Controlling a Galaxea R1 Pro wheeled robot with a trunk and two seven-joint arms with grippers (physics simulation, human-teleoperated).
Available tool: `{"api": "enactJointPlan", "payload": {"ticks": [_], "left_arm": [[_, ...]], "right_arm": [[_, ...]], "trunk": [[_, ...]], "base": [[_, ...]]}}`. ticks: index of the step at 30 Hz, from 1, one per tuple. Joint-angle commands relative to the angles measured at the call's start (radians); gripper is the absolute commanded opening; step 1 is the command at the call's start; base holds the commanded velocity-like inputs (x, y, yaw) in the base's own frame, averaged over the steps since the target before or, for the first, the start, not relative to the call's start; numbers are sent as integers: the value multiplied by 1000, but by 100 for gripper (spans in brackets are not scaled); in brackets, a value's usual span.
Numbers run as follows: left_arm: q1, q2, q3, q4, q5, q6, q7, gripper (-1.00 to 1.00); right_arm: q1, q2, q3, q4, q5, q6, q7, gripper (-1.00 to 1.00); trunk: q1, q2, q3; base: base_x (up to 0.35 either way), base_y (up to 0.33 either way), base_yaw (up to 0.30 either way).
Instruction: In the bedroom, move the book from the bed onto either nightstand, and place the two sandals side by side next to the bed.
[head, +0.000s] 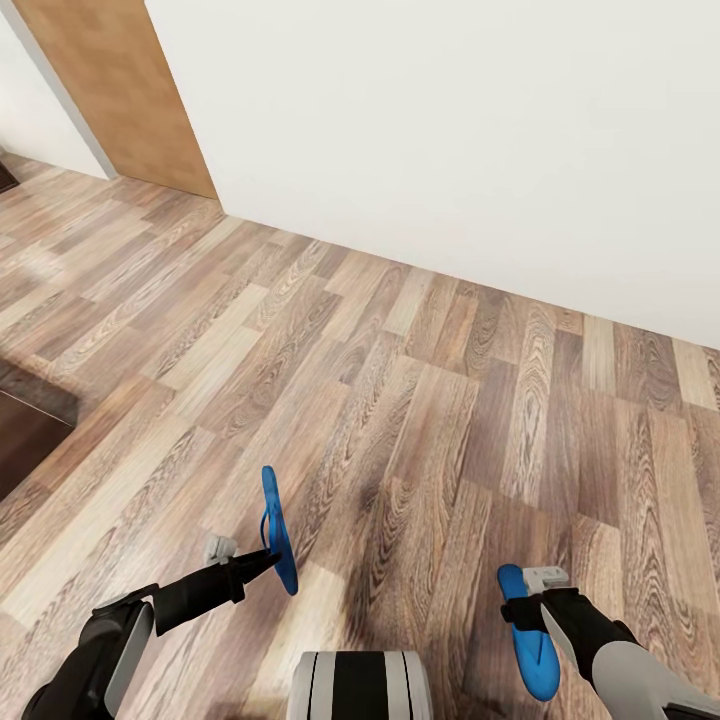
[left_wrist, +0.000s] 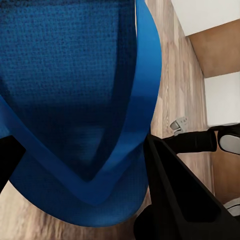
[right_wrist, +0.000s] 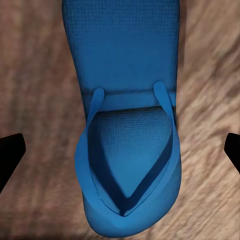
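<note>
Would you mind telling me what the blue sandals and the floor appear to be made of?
The sandals, one at the left gripper and one by the right, look like matte foam or rubber: the sole shows a fine dimpled texture, and the straps are smooth and thin. The floor looks like wood-grain planks, possibly laminate, with a slight sheen.

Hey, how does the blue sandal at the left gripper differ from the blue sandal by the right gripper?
The bright blue flip-flop at the left gripper stands on edge, showing its thin side, while the bright blue flip-flop by the right gripper shows its broad face. The left gripper is shut on its sandal; in the right wrist view the right gripper's fingers sit wide apart, clear of its sandal. Both share the same blue colour and thin V-straps.
</note>
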Motion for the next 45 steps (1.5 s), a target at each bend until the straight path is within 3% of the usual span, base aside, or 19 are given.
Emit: {"api": "enactJointPlan", "payload": {"ticks": [1,12,20,32,45], "left_arm": [[0,0,0,0,3,7,-3,-100],[0,0,0,0,3,8,-3,-100],[0,0,0,0,3,8,-3,-100],[0,-1,0,0,3,8,-3,-100],[0,0,0,0,3,10,-5,-100]], "right_arm": [[0,0,-8,-2,11,5,7,100],[0,0,-9,-2,11,5,7,100],[0,0,-9,-2,11,5,7,100],[0,0,-9,-2,11,5,7,100],[0,0,-9,-4,11,5,7,100]], "trunk": [[0,0,-1],[5,-3,-43],[5,-3,-43],[10,-6,-89],[10,-6,-89]], "base": [[0,0,0],[0,0,0],[0,0,0],[0,0,0],[0,0,0]]}}
